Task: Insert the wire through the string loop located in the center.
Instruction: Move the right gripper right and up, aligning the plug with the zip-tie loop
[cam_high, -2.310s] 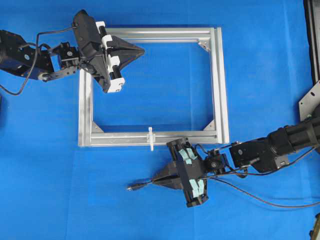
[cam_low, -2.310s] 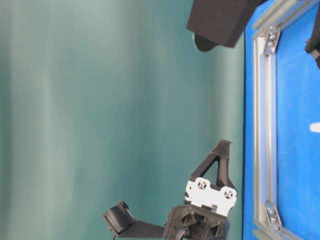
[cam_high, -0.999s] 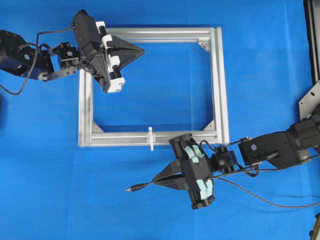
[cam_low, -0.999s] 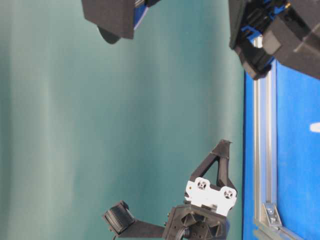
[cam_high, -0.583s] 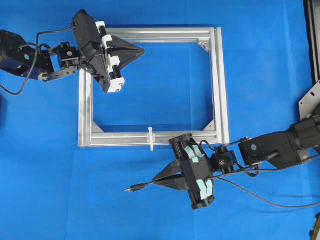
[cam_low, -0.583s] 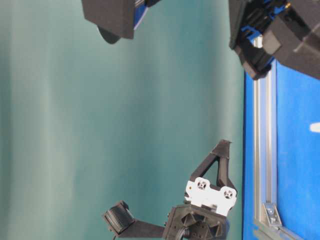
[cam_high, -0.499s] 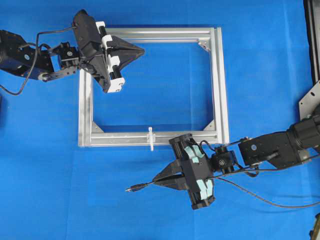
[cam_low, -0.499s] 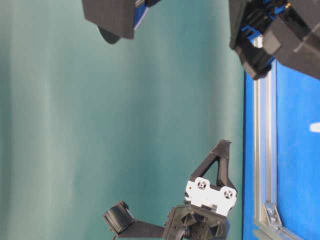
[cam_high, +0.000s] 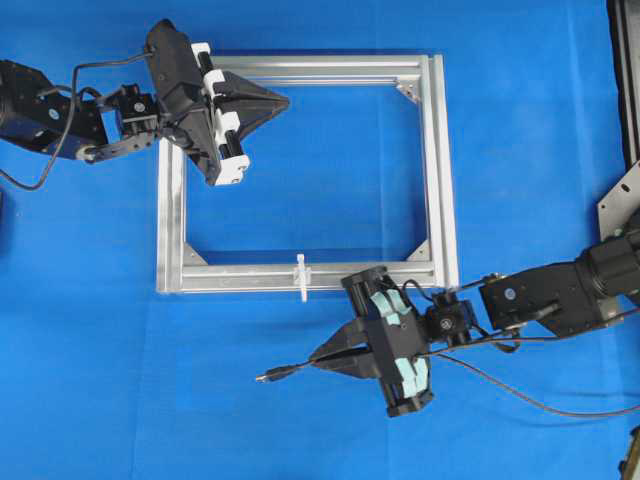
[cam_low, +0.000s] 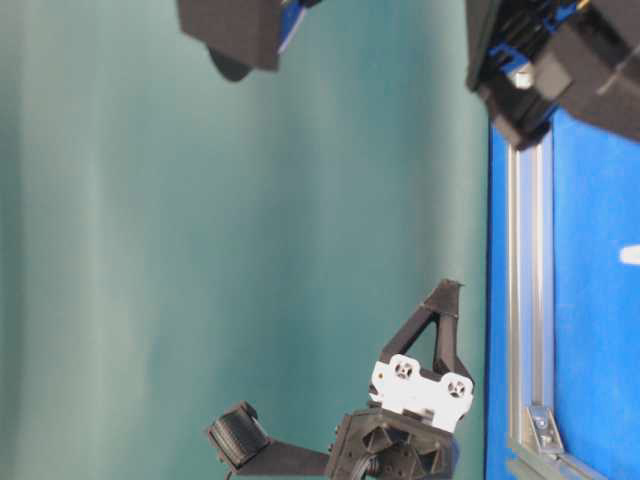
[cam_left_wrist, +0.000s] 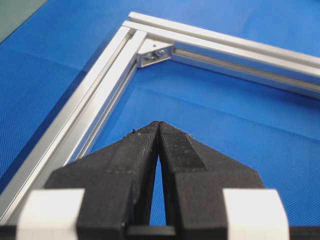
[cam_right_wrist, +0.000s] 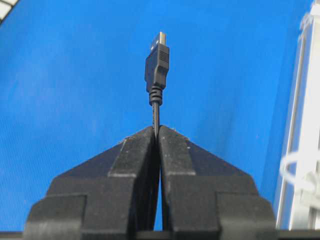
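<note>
My right gripper (cam_right_wrist: 156, 131) pinches the wire (cam_right_wrist: 156, 111) just behind its plug, a short stub light and stiff enough to aim at the flimsy string loop (cam_high: 301, 276), left gripper (cam_left_wrist: 158, 125) closed on nothing

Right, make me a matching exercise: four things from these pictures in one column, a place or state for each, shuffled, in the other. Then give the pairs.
Things
1. wire
2. string loop
3. left gripper
4. corner bracket

Places or states
A. shut on nothing, over the frame's interior
B. screwed into an inside corner of the aluminium frame
C. pinched in the right gripper, plug tip sticking out past the fingers
D. white, on the frame's near bar, unthreaded

Pairs: 1-C, 2-D, 3-A, 4-B
</note>
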